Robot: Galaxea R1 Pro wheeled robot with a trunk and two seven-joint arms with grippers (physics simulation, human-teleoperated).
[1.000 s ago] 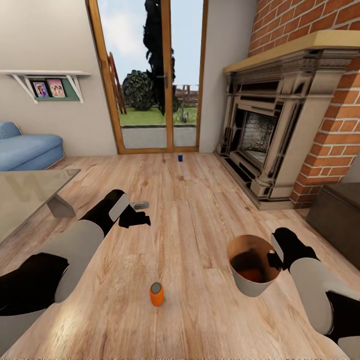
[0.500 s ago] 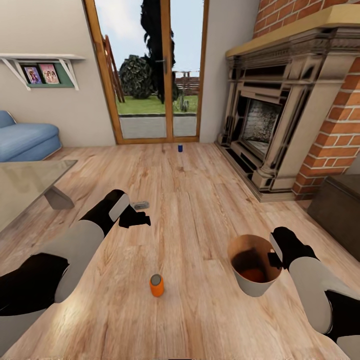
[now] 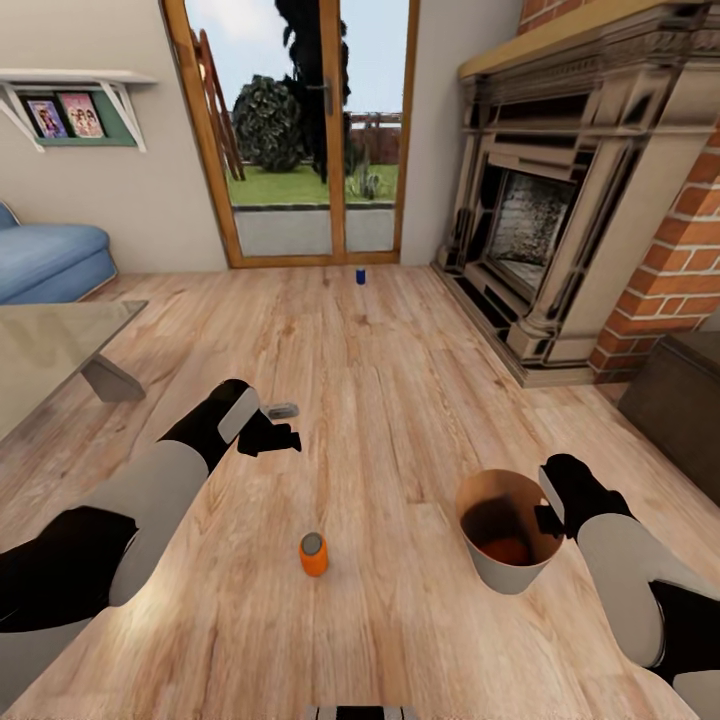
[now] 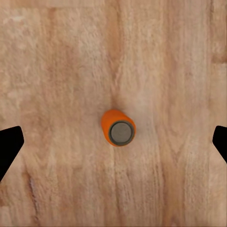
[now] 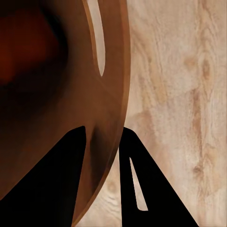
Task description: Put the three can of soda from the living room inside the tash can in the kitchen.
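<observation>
Step in hand: picking an orange can (image 3: 313, 553) off the floor, w/ the bin (image 3: 508, 575) carried along. Left end effector (image 4: 113, 142) hangs above the can, fingers wide apart, empty; next it must drop straight down & close. Right end effector (image 5: 101, 161) pinches the bin wall. Blue can (image 3: 360, 276) stands far off by the glass door. Orange shape inside the bin is too dim to name.

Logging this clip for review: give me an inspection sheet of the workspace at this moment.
Surface: wood floor.
Job's things: orange soda can upright on floor; blue soda can near glass door; trash can holds something orange.
Clutter: none seen on floor.
Grippers: left gripper open above orange can; right gripper clamps trash can rim.
Cables: nothing seen.
Surroundings: fireplace, blue sofa, glass table.
</observation>
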